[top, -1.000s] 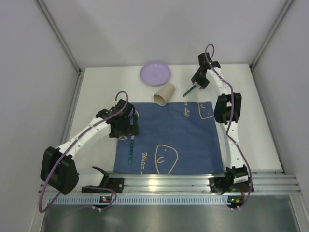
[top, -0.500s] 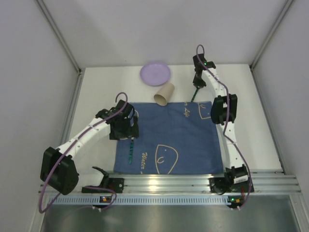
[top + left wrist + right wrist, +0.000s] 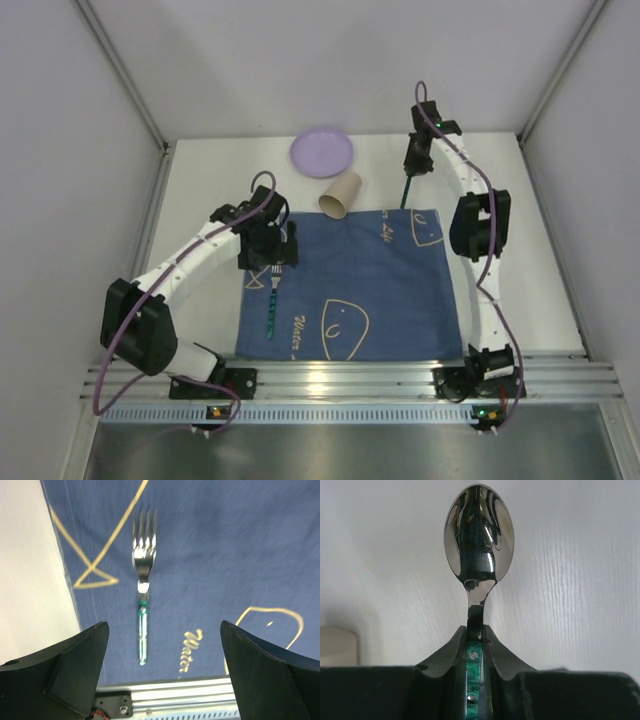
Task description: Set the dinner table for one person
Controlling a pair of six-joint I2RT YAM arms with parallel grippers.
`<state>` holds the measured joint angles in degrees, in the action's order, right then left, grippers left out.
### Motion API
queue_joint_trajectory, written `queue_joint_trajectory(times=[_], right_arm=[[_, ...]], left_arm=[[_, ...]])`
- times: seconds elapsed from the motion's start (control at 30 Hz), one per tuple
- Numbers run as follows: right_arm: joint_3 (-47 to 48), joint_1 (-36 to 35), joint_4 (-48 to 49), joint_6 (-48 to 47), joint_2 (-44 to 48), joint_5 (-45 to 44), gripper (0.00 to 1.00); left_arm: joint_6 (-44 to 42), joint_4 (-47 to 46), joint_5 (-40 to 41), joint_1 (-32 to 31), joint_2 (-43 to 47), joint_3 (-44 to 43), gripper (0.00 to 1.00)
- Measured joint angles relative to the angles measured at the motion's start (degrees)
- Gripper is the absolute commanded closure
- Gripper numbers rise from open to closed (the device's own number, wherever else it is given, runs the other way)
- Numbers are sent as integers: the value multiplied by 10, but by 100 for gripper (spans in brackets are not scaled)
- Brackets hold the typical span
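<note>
White bench (image 3: 200, 190) carries a blue mat (image 3: 380, 280). Right hand (image 3: 475, 632) pinches the spoon (image 3: 479, 535) by its handle over the bench's far side; carry it level, then lay it along the mat's right edge, I'd say. Left hand (image 3: 164, 626) hangs spread above the fork (image 3: 143, 587).

A white bench (image 3: 200, 190) with a ribbed aluminium rail (image 3: 350, 380) along its near edge is carrying a blue cloth mat (image 3: 380, 290). A lilac plate (image 3: 321, 152) is sitting farther back, and a tan paper cup (image 3: 340, 195) is lying on its side between them.
</note>
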<state>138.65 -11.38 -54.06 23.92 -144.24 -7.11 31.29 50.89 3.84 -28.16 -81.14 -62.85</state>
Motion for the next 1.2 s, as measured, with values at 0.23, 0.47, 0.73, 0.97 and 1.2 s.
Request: queue_joint_trajectory(times=[0.23,0.47,0.73,0.97,1.2], right_arm=[[-220,10,38,-9,264,38,100],[-489,-12,49,-23,529,46,100],[-798,-150,60,-2,652,78,100],[-924,-177,104,67,679,83,100],[-918,-202,157,96,577,89,100]], left_arm=[[-15,-38,3,4,-114,-134,2],[5,-115,-57,11,-240,-206,2],[74,-177,-85,13,-295,-255,2],[99,-207,-77,11,-309,-312,2],[108,-217,-80,-4,-348,-332,2]])
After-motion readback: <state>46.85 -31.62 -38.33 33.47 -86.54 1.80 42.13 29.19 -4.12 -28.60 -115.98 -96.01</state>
